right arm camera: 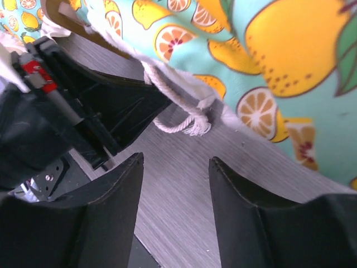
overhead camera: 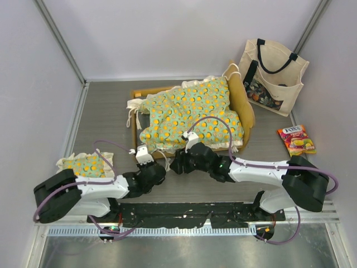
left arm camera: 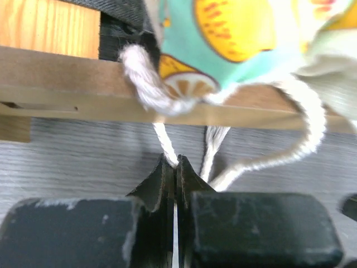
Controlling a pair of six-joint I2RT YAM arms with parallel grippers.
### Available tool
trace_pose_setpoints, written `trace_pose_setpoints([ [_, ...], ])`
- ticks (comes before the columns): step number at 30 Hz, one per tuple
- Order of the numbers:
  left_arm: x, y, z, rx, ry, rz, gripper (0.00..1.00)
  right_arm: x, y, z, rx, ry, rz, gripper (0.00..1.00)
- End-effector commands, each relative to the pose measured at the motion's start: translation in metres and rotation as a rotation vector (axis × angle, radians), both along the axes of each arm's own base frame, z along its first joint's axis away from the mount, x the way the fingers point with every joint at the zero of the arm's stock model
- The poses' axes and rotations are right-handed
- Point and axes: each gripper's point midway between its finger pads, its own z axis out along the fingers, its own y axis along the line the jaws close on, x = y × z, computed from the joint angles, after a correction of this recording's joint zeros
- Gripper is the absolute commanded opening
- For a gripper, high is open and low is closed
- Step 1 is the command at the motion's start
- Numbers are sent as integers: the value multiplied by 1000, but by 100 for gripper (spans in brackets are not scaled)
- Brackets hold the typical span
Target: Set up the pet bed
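1. The pet bed [overhead camera: 247,109] sits just above the middle of the top view, its wood frame on the grey worktop [overhead camera: 106,111].
2. The mattress cushion [overhead camera: 192,111] lies rumpled across the frame, spilling over its lower edge.
3. The left claw [left arm camera: 175,167] is pressed together, pinching a white tie cord [left arm camera: 166,142] below the frame's rail.
4. The right claw [right arm camera: 175,184] is spread and holds nothing, near a second cord [right arm camera: 179,121].
5. A small pillow [overhead camera: 85,164] lies at lower left, and a tote bag [overhead camera: 271,75] stands at upper right.
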Motion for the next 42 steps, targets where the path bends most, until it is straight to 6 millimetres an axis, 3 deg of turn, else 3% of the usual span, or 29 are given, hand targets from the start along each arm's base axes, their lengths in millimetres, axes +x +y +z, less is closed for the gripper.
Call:
trace_pose_setpoints([
  [1,-15,-1,18,-77,0,-36,0,-4,19,23,127,-1,-1,59],
  [6,-36,23,19,-129,39,-35,0,5,32,13,144,3,-31,63],
  [7,-38,26,27,-164,28,-30,0,11,34,8,132,0,-55,64],
  [9,-46,41,21,-146,66,0,0,18,37,3,119,-12,-79,66],
  [13,-53,51,23,-165,78,2,0,32,43,-10,101,-32,-121,64],
  [19,-56,50,29,-173,76,-29,0,23,60,-20,150,-20,-66,52],
  [27,-56,49,24,-144,83,-37,0,6,76,-4,221,-34,-56,58],
  [32,-53,50,29,-125,62,-41,0,16,73,-20,211,-42,-160,54],
  [35,-52,50,33,-130,49,-46,0,19,77,-27,221,-53,-167,47],
  [39,-53,53,36,-122,47,-45,0,12,77,-23,213,-95,-162,5],
  [41,-53,58,35,-112,45,-37,0,2,74,-22,185,-113,-141,3],
  [42,-53,60,36,-108,43,-34,0,-4,75,-13,192,-124,-125,2],
])
